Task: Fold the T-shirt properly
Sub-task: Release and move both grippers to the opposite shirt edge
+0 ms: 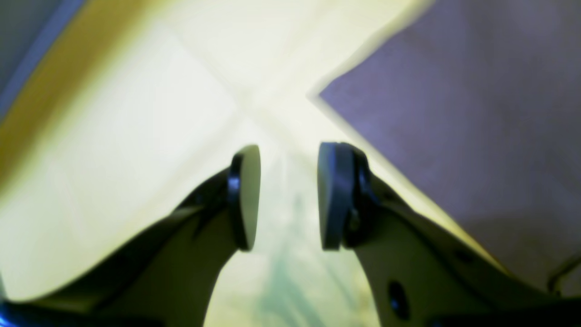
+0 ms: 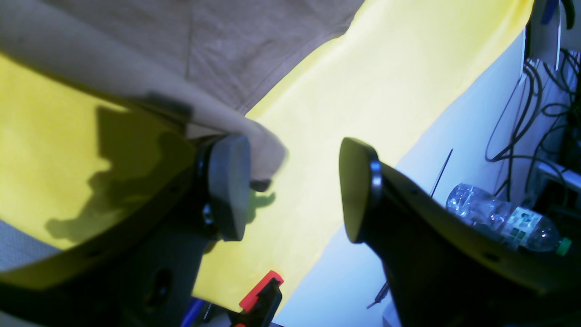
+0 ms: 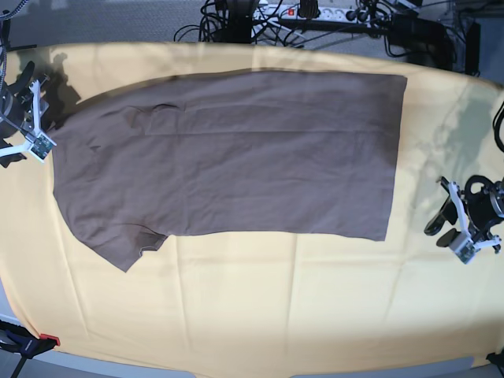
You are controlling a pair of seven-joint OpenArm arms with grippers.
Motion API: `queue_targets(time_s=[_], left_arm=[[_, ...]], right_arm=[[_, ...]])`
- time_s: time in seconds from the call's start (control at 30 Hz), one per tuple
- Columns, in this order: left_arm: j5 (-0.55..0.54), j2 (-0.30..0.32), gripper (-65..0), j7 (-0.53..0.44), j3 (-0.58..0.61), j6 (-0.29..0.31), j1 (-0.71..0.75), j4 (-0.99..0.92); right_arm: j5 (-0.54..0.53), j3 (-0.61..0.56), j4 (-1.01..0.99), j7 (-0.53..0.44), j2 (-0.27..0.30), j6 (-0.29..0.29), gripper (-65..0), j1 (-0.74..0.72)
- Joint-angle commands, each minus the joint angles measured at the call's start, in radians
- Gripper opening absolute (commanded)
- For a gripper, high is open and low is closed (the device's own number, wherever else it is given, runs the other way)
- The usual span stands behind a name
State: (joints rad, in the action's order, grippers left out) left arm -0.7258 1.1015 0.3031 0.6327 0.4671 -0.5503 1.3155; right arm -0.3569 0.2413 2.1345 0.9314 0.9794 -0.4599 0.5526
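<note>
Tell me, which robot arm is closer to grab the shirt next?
Probably the right gripper: it is open at the T-shirt edge. The left gripper, also open, hovers over the yellow cloth alone.

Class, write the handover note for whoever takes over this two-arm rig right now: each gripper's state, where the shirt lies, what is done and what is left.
Left gripper: open, holding nothing, over the large yellow cloth just off the shirt's hem side.
Right gripper: open, at the sleeve end; one of its fingers is against a raised fold of fabric, nothing clamped.
The plain grey-brown short-sleeved T-shirt lies spread across the yellow cloth, one sleeve sticking out toward the near edge.
Done: the shirt appears folded once lengthwise, though this is hard to confirm.
Left: the remaining folds; tuck in the sleeve, smooth the wrinkles.
</note>
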Motion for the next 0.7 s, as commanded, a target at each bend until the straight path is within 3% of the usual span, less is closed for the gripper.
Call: queue_targets(time_s=[0.0, 0.1, 0.2, 0.47, 0.67], left_arm=[[-0.048, -0.007, -42.2, -0.011, -0.015, 0.034, -0.046, -0.057], [-0.109, -0.100, -42.2, -0.010, -0.015, 0.134, -0.090, -0.257], [-0.131, -0.168, -42.2, -0.011, -0.015, 0.187, -0.113, -0.395], [-0.121, -0.318, -42.2, -0.017, -0.015, 0.195, -0.110, -0.541], [-0.095, -0.418, -37.2, -0.010, -0.015, 0.184, -0.112, -0.597]], right_arm=[[0.012, 0.014, 0.012, -0.005, 0.018, 0.008, -31.1, -0.004], [0.012, 0.014, 0.012, -0.016, 0.018, 0.008, -31.1, -0.004], [0.012, 0.014, 0.012, -0.012, 0.018, 0.007, -31.1, -0.004], [-0.013, 0.014, 0.011, -0.038, 0.018, 0.008, -31.1, -0.004], [-0.060, 0.014, 0.011, -0.037, 0.018, 0.008, -31.1, -0.004]])
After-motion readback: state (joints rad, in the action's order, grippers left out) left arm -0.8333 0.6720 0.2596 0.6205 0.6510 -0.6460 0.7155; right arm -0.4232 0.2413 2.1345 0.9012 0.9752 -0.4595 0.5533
